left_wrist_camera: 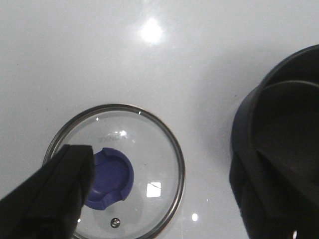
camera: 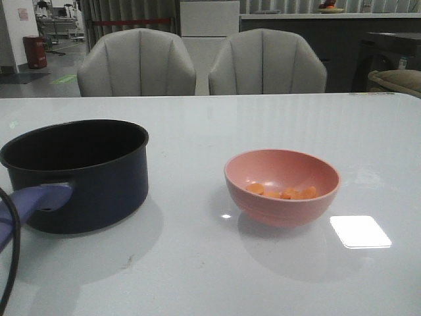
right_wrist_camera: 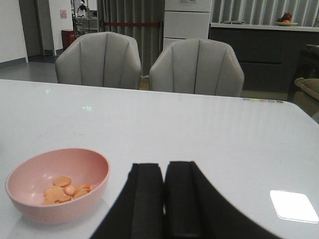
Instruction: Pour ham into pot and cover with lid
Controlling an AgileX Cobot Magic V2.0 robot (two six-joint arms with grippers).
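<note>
Ham (camera: 283,192) is lying in a small heap at the bottom of the pink bowl (camera: 282,188), which is sitting on the white surface (camera: 197,263) to the right of the pot (camera: 79,172), well apart from it. The pot is standing upright and uncovered, its handle (camera: 36,201) pointing toward the camera and running off the front view's left edge. Its black inside is too dark to make out. The lid (left_wrist_camera: 117,172) is showing only in the left wrist view, lying flat on the surface just beside the pot, knob (left_wrist_camera: 109,179) up. The left fingers (left_wrist_camera: 50,199) are standing wide apart above it, one partly hiding the knob, the other overlapping the pot. The right fingers (right_wrist_camera: 149,199) are nearly closed, holding nothing, near the bowl.
</note>
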